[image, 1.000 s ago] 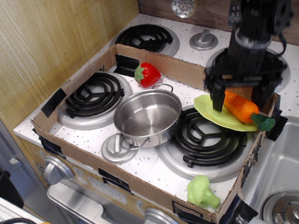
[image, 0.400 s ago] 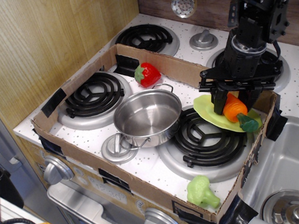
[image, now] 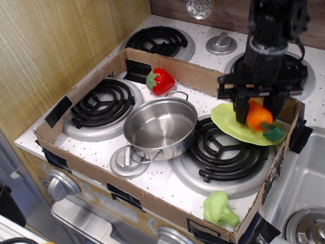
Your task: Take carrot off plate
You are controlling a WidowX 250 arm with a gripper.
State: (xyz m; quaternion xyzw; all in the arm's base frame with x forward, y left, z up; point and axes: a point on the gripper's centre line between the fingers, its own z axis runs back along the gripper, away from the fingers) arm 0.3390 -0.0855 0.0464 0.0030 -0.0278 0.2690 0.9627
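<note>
The orange carrot lies on the light yellow-green plate, which rests on the front right burner by the cardboard wall. Its dark green top points to the front right. My gripper has come down from above, and its black fingers press the carrot's thick orange body from both sides. The carrot looks tilted, its orange end raised between the fingers. I cannot tell whether it still touches the plate.
A steel pot stands left of the plate in the middle of the cardboard tray. A red strawberry lies at the back, a pale green broccoli at the front right corner. A sink lies to the right.
The fingers have closed from wide open onto the carrot. The carrot has turned and now looks shorter, with its orange end tilted up.
</note>
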